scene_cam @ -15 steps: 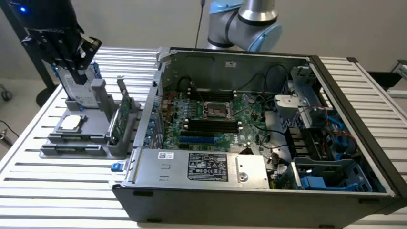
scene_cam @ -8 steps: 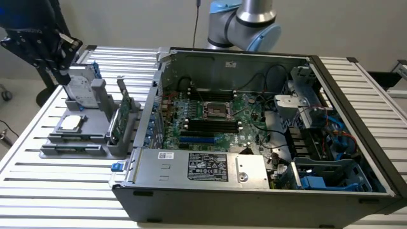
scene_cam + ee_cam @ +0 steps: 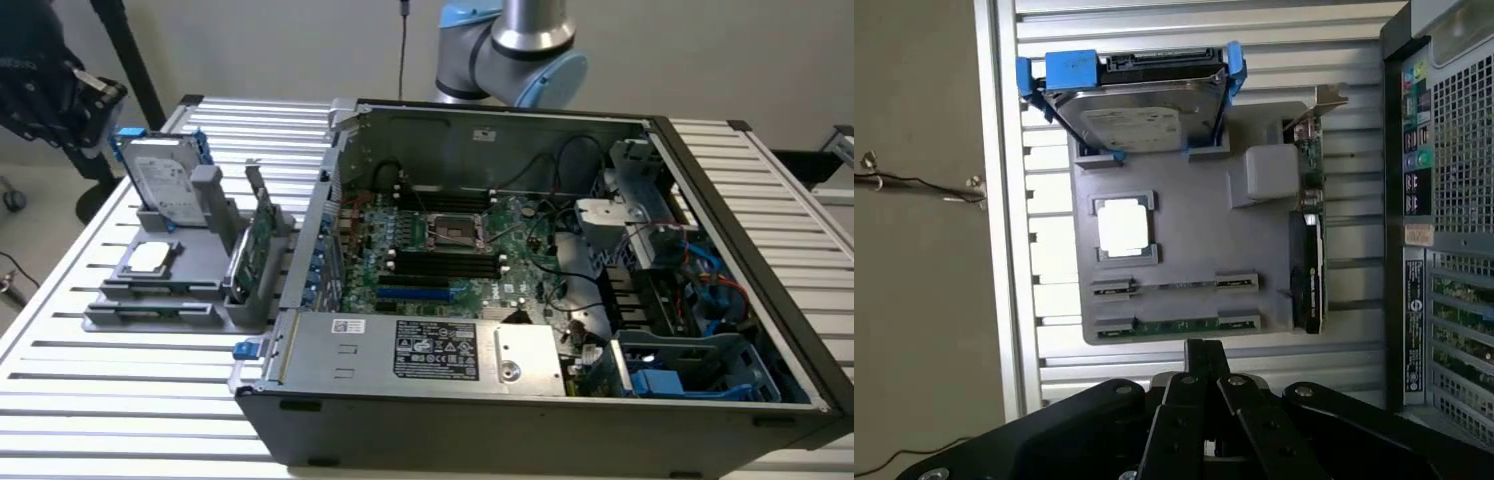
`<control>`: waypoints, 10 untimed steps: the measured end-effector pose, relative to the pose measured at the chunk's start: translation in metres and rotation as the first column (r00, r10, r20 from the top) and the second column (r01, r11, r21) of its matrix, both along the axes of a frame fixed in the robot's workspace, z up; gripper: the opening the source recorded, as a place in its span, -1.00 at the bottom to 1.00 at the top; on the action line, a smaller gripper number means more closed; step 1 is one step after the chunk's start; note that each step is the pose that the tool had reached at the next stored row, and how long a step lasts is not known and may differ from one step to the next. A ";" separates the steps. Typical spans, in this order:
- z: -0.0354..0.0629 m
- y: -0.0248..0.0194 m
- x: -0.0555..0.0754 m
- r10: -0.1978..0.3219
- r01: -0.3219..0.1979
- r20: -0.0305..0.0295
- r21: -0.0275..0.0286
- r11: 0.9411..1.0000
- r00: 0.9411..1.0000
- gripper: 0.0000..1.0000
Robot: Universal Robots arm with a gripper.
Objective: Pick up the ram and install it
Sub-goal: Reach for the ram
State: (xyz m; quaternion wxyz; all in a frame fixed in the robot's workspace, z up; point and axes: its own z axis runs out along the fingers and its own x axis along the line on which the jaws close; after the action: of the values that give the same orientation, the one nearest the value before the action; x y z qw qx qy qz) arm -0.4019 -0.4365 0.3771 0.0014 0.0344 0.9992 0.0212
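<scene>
Slatted metal table (image 3: 120, 400) stands by a pale wall (image 3: 707, 50).

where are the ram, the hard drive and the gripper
ram (image 3: 1174, 326), wrist view, middle of its green edge
hard drive (image 3: 1139, 118), wrist view, silver face
gripper (image 3: 1202, 350), wrist view, tip of the shut fingers

A slatted metal table (image 3: 120, 400) stands before a plain pale wall (image 3: 707, 60), over a beige floor (image 3: 914, 300).

The holder (image 3: 160, 320) carrying hard drive (image 3: 167, 180), expansion card (image 3: 256, 250) and ram (image 3: 1174, 325) sits on the table (image 3: 120, 400), at the exterior view's left of the computer case (image 3: 534, 430).
</scene>
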 end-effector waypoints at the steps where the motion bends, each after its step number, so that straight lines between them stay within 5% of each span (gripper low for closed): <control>1: 0.0000 0.0000 -0.003 0.001 -0.001 0.000 -0.001 1.000 1.000 -0.79; 10: -0.0002 0.0000 -0.007 0.106 -0.106 0.000 -0.004 0.994 0.994 -0.79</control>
State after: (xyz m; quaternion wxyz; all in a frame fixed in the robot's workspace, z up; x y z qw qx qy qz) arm -0.4089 -0.4365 0.3768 0.0004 -0.0189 0.9996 0.0192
